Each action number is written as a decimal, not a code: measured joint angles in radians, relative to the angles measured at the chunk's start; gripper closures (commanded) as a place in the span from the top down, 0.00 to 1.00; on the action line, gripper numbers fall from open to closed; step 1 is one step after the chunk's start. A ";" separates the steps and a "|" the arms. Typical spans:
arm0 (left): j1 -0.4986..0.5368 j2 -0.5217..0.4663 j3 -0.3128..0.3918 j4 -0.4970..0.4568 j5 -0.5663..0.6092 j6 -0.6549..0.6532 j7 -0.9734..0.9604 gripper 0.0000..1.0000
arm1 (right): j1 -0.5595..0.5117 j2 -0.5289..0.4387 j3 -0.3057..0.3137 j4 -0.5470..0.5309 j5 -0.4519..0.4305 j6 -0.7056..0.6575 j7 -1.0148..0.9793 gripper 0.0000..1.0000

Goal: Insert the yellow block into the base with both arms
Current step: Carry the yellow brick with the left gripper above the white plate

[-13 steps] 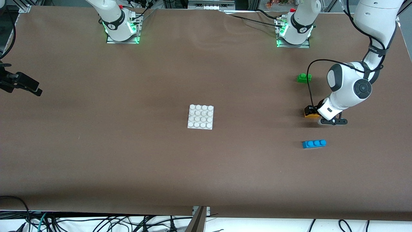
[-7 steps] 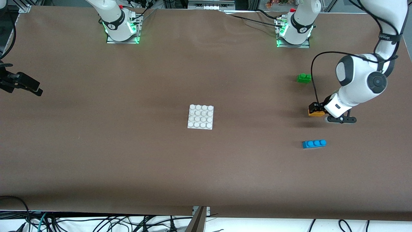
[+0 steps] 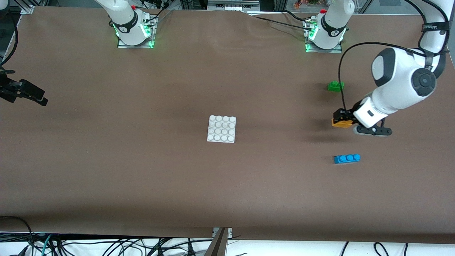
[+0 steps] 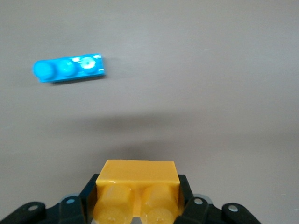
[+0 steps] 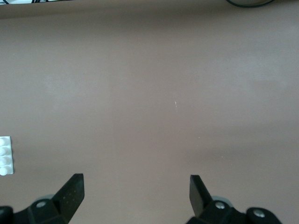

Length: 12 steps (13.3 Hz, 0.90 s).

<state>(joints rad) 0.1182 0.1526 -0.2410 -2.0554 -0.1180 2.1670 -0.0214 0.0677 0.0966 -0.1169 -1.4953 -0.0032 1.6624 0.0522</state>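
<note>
Front view: left gripper (image 3: 342, 118) is up over the table (image 3: 142, 170) at the left arm's end, clamped on the yellow block (image 3: 341, 123), w/ a shadow on the brown surface just below it, so block is lifted clear. Green brick (image 3: 335, 85) lies farther from the front camera than that spot, blue brick (image 3: 347, 158) nearer; both flat on the table, well apart from each other. The base (image 3: 221, 129) sits mid-table, studs up, nothing on it, well apart from the block. Right gripper (image 3: 26, 94) hangs at the table edge at the right arm's end, that arm waiting. Left wrist view: yellow block (image 4: 137, 196) is pinched between the black fingers (image 4: 84, 205) of the left gripper (image 4: 137, 210), its two studs pointing toward the cam; blue brick (image 4: 68, 69) lies on the table under it, w/ the block's blurred shadow between. Right wrist view: right gripper (image 5: 135, 193) has its fingers (image 5: 70, 191) spread wide, nothing between them, over bare table; a corner of the base (image 5: 5, 156) shows at the frame edge.
</note>
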 measured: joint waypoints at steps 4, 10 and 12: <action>-0.008 0.011 -0.104 0.037 -0.001 -0.004 -0.113 0.00 | 0.001 0.000 0.003 0.000 0.000 0.000 0.000 1.00; -0.179 0.160 -0.132 0.186 -0.001 -0.002 -0.366 0.00 | 0.004 0.000 0.004 0.000 -0.001 0.000 0.000 1.00; -0.276 0.192 -0.132 0.211 -0.001 0.020 -0.470 0.01 | 0.005 0.000 0.005 0.000 -0.001 0.000 0.000 1.00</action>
<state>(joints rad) -0.1583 0.3450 -0.3729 -1.8446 -0.1187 2.1872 -0.4916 0.0725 0.0967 -0.1124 -1.4952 -0.0042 1.6624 0.0520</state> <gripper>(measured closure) 0.317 0.000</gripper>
